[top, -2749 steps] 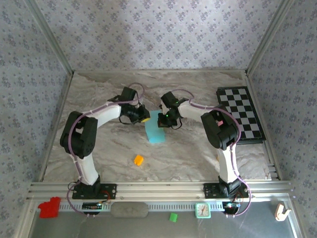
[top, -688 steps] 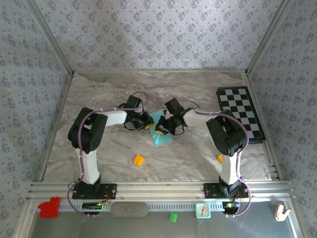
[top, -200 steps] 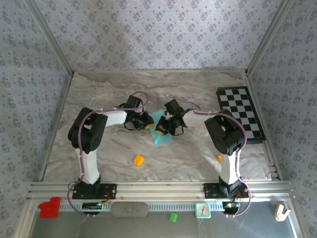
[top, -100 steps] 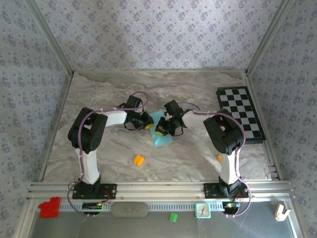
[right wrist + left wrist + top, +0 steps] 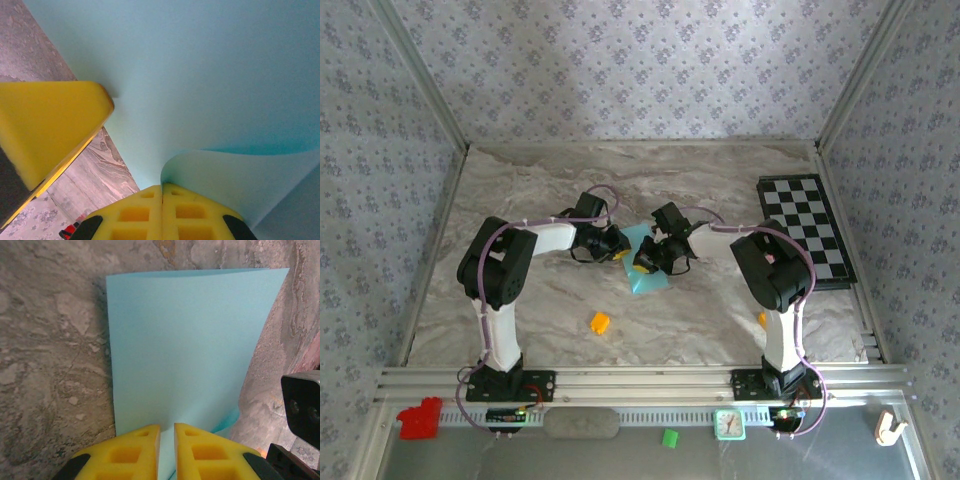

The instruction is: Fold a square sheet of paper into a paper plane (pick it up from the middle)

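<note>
Top external view: a thin teal-blue square sheet of paper (image 5: 650, 282) lies on the marbled worktop (image 5: 520, 190) between the two arms. The left gripper (image 5: 617, 250) is at its left edge and the right gripper (image 5: 642, 262) is over its middle.

In the left wrist view, the left gripper (image 5: 166, 450) has its yellow pads nearly together. The near edge of the sheet (image 5: 185, 340) runs into the slit between them, and they stand slightly apart over the paper.

In the right wrist view, the right gripper (image 5: 162, 210) is clenched tight. A curled flap of the same sheet (image 5: 200, 65) rises from its tips, and the gripper appears to pinch that flap and bend it over the flat layer.

By these signs the folding is at an early stage. The sheet reads as a plain rectangle with a second layer peeking out, with no pointed nose, no wings and no dart shape. The nose folds, the centre crease and the wings are left to do. A small orange cube (image 5: 599, 322) sits apart from the paper, nearer the arm bases.
</note>
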